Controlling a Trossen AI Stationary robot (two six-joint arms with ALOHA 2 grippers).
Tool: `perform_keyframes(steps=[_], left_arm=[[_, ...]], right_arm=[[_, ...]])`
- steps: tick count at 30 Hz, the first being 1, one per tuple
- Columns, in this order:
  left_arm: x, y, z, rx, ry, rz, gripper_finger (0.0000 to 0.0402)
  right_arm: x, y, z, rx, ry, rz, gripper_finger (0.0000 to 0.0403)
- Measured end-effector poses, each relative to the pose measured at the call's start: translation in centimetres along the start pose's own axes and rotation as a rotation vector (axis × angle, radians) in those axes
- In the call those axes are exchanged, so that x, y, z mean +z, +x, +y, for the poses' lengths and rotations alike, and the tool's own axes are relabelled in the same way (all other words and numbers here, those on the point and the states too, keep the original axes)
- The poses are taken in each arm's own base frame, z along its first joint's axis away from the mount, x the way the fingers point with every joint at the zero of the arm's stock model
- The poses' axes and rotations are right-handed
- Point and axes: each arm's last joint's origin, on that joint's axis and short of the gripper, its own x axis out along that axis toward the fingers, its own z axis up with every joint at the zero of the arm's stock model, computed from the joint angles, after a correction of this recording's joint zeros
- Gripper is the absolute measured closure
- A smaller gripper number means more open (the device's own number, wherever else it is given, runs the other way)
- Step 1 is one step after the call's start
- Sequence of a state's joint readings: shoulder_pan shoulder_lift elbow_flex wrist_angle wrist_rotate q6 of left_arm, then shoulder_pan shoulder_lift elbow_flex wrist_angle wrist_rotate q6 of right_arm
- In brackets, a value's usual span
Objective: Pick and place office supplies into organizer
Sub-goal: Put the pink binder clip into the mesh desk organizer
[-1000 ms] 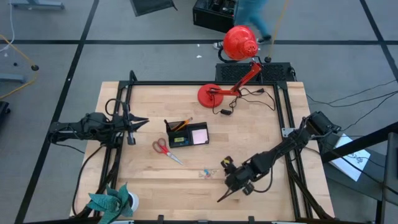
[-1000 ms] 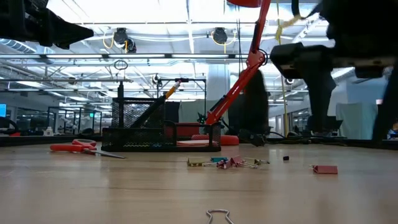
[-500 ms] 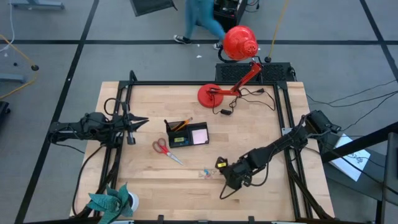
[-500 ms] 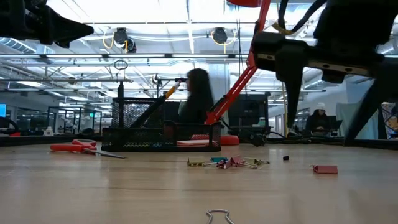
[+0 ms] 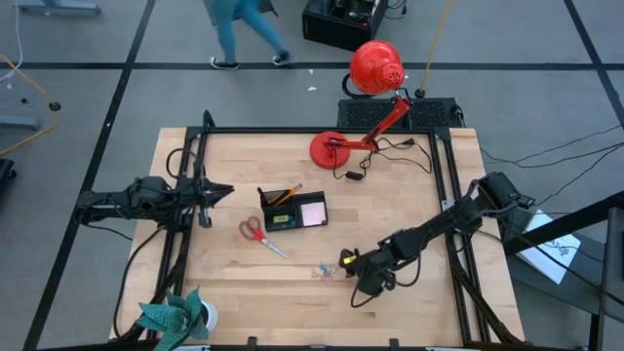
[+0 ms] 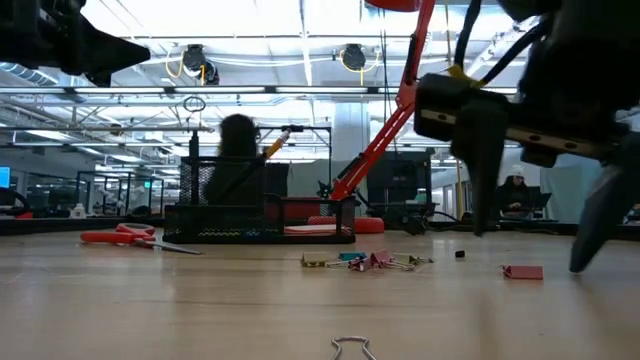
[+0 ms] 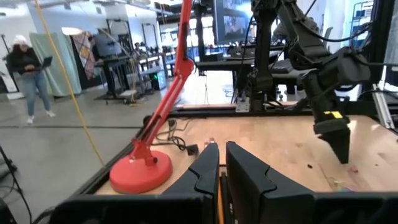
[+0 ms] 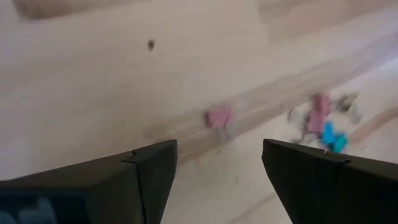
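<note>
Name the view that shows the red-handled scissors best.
The high view: the red-handled scissors lie in full outline beside the black organizer tray. The low view shows them edge-on; neither wrist view shows them.

One organizer (image 5: 292, 209), one scissors (image 5: 258, 233), one lamp (image 5: 363, 102), one plant (image 5: 175, 316).
</note>
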State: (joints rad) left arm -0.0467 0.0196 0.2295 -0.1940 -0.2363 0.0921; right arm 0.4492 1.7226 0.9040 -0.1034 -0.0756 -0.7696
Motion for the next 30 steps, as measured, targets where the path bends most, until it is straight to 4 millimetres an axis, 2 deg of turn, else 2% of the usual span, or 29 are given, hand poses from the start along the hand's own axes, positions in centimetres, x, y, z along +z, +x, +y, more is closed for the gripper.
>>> perform_keyframes(steps=[6,20,30], left_arm=[[-0.1,0.0,0.0,-0.001,-0.016,0.014,0.0366],[-0.2,0.0,0.0,-0.001,0.023,0.02,0.0366],[-0.2,0.0,0.0,-0.001,0.039,0.02,0.0366]], right_arm=[[-0.3,0.2,-1.0,-0.028,0.012,-0.096,0.0174],[-2.0,1.5,-1.6,0.14,0.152,-0.203,0.0185],[-3.2,1.4,-2.6,0.205,0.218,-0.282,0.0218]])
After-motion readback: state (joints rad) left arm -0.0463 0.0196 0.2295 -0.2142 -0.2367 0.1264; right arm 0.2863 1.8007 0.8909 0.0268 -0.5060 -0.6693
